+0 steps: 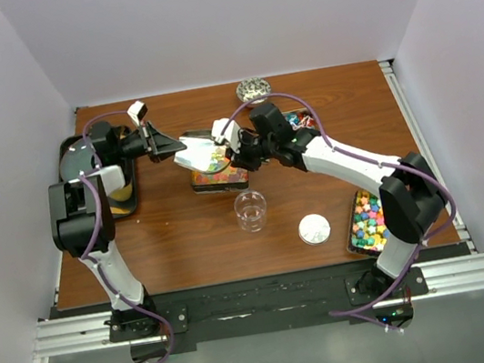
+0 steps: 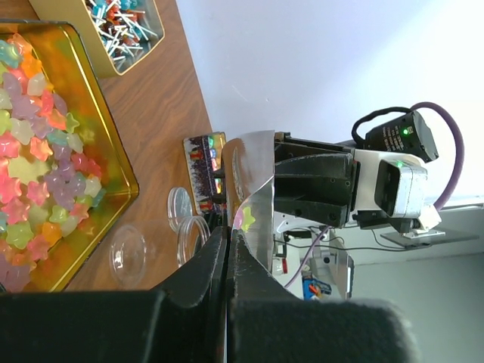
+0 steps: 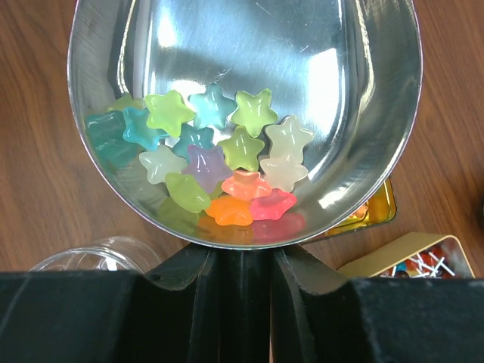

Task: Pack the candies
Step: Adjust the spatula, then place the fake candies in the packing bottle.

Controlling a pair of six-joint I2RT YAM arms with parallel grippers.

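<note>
Star candies [image 3: 219, 162] lie in a metal scoop [image 3: 249, 60], whose handle the right pincer [image 3: 244, 302] pinches. The scoop hangs over a gold tin [image 1: 224, 182] of more candies, mid-table [image 1: 177, 238], just far of a clear cup [image 1: 250, 210]. The left pincer [image 2: 227, 249] is pressed together at the scoop's left rim.

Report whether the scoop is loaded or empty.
Loaded: a cluster of star candies lies in the bowl of the metal scoop.

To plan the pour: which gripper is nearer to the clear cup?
Right. The right gripper, holding the scoop, is just beyond the cup, toward the far edge. The left gripper is farther off, beyond the cup and to its left.
</note>
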